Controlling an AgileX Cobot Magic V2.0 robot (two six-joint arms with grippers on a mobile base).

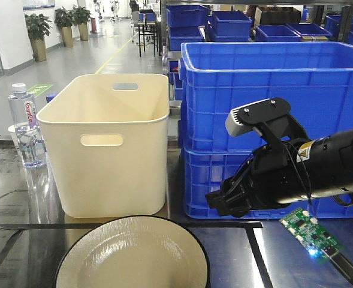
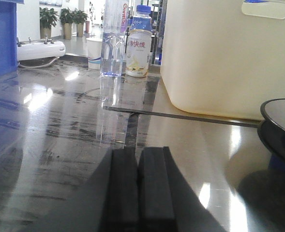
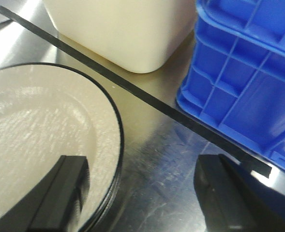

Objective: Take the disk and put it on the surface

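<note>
The disk (image 1: 134, 255) is a cream plate with a black rim, raised above the surface (image 1: 20, 204), a dark glossy tabletop with black tape lines. In the right wrist view my right gripper (image 3: 142, 174) is open and straddles the disk's (image 3: 40, 130) right rim, one finger over the plate and the other over bare surface (image 3: 166, 145). From the front, that gripper (image 1: 224, 201) hangs just right of the plate. My left gripper (image 2: 138, 154) is shut on nothing, low over the surface (image 2: 60, 145), with the disk's edge (image 2: 280, 125) to its right.
A cream bin (image 1: 113, 144) stands behind the plate, with stacked blue crates (image 1: 266, 120) to its right. A water bottle (image 1: 25, 126), a drink bottle (image 2: 137, 43) and a paper cup (image 2: 95, 53) stand at the far left. A green circuit board (image 1: 311, 234) hangs under the right arm.
</note>
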